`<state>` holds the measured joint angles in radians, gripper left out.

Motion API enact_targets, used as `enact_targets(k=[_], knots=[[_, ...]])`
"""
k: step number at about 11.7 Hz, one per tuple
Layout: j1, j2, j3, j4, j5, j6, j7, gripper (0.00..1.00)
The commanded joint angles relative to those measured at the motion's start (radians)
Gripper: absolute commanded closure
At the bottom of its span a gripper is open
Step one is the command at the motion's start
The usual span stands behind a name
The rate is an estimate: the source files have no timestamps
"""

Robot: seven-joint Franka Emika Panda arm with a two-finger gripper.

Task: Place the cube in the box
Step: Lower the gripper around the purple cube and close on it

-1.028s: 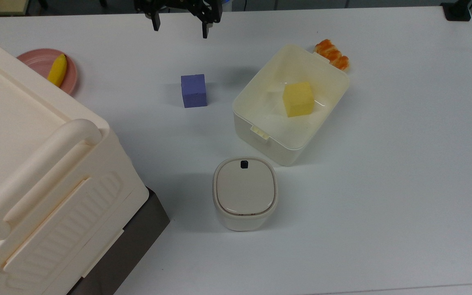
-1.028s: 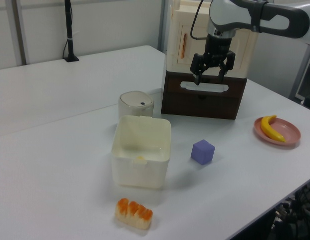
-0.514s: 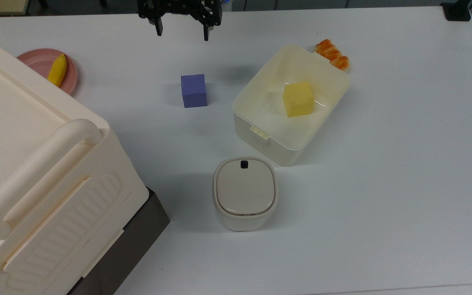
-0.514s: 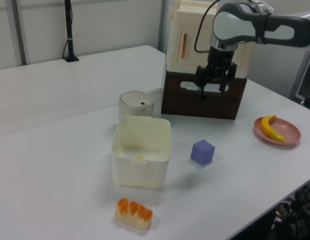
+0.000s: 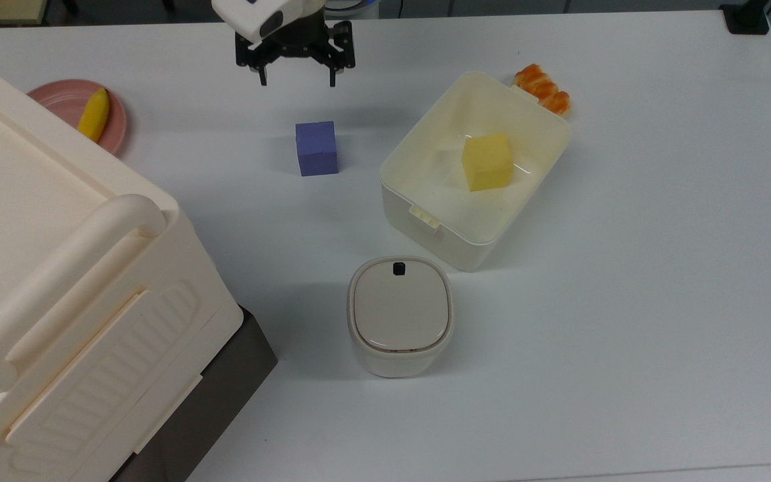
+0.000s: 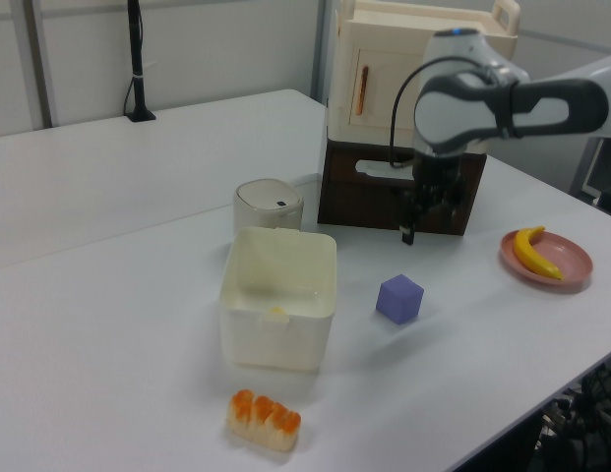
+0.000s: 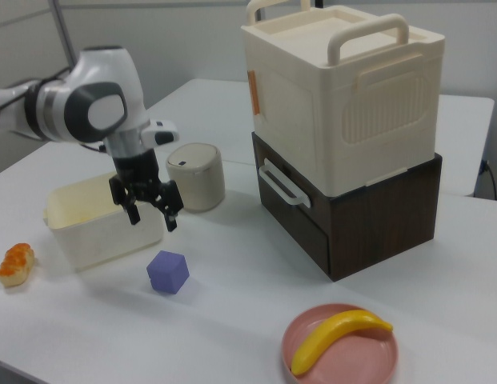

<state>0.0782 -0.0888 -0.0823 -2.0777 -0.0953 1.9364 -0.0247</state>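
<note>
The hand (image 5: 296, 79) hangs spread wide and empty above the desk (image 5: 626, 301), near its far edge in the top view. The cube (image 5: 316, 148) sits untouched beside the box (image 5: 425, 194) — grasp, carry and drop all remain.

Overhead view, two opposing oblique side views

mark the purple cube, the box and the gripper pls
purple cube (image 5: 316, 147): top view, on its top face.
box (image 5: 404, 207): top view, on its outer side wall.
gripper (image 5: 297, 83): top view, midway between the open fingertips.
</note>
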Motion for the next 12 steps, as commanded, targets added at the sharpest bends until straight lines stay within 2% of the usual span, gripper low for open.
enact_targets(k=[1,4,12], knots=[[-0.005,0.027,-0.005,-0.05,-0.035,0.062,-0.03,0.0],[0.006,0.108,-0.005,-0.042,-0.073,0.082,-0.031,0.0],[0.054,0.161,0.003,-0.039,-0.09,0.096,-0.08,0.0]])
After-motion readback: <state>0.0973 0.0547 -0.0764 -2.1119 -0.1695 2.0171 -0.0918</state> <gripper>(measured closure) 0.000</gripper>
